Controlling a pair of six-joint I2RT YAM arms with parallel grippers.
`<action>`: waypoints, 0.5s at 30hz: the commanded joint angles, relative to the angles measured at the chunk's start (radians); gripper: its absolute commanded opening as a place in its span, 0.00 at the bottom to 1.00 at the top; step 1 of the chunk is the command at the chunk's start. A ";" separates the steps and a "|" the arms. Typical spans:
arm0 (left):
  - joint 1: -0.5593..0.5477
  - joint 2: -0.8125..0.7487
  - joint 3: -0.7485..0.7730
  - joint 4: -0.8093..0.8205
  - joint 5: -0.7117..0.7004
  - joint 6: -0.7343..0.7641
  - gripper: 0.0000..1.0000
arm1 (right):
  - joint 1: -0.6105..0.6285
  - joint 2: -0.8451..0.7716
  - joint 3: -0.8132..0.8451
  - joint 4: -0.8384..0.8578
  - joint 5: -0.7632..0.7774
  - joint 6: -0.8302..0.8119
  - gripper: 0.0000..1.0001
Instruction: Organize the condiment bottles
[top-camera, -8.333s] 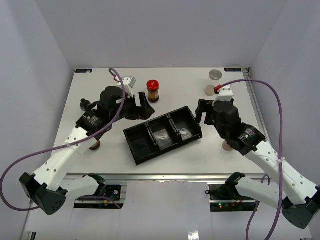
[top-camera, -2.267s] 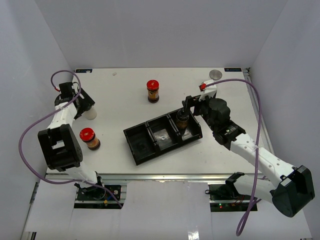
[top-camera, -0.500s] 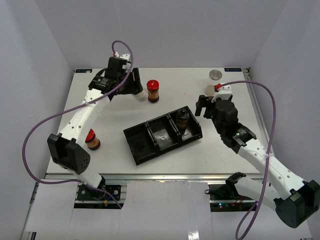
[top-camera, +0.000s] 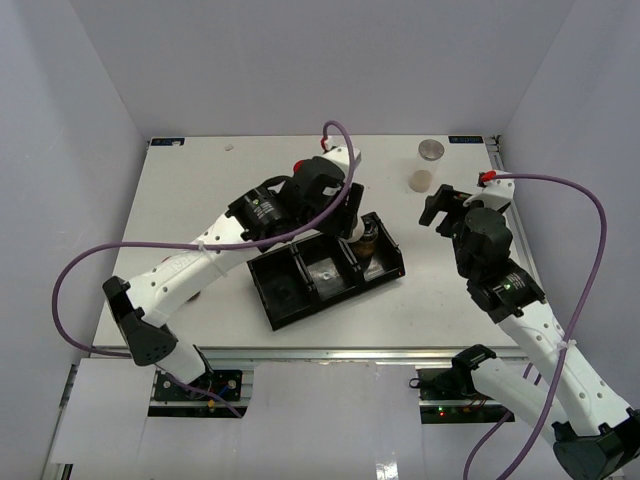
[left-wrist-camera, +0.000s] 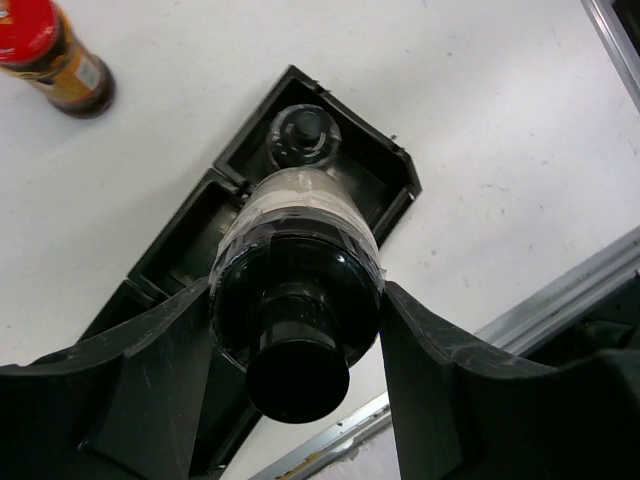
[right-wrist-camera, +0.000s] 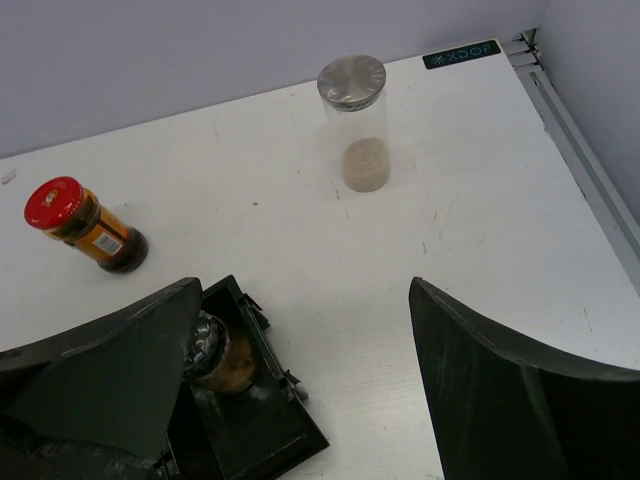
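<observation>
A clear-bodied black-capped shaker (left-wrist-camera: 297, 250) is pinched in the jaws of the left gripper (left-wrist-camera: 297, 322), above the end compartment of the black tray (left-wrist-camera: 402, 182), where a second shaker (left-wrist-camera: 303, 135) stands. The right gripper (right-wrist-camera: 310, 340) is held with jaws spread and empty. The white desk (right-wrist-camera: 450, 200) is enclosed by pale walls (top-camera: 300, 60).

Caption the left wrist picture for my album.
Left gripper holds a black-capped shaker above the tray, where another shaker stands.

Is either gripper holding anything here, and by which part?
The left gripper holds a black-capped shaker, clamped at opposite sides of its upper body, by the cap. The right gripper is open and empty.
</observation>
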 joint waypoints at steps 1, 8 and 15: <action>-0.098 0.013 0.047 0.031 -0.131 -0.013 0.00 | -0.012 -0.041 0.034 0.005 0.053 0.025 0.90; -0.166 0.088 0.009 0.091 -0.133 -0.017 0.00 | -0.014 -0.097 0.029 -0.003 0.106 0.056 0.90; -0.168 0.188 0.030 0.167 -0.092 0.006 0.00 | -0.015 -0.165 0.043 -0.009 0.216 0.056 0.90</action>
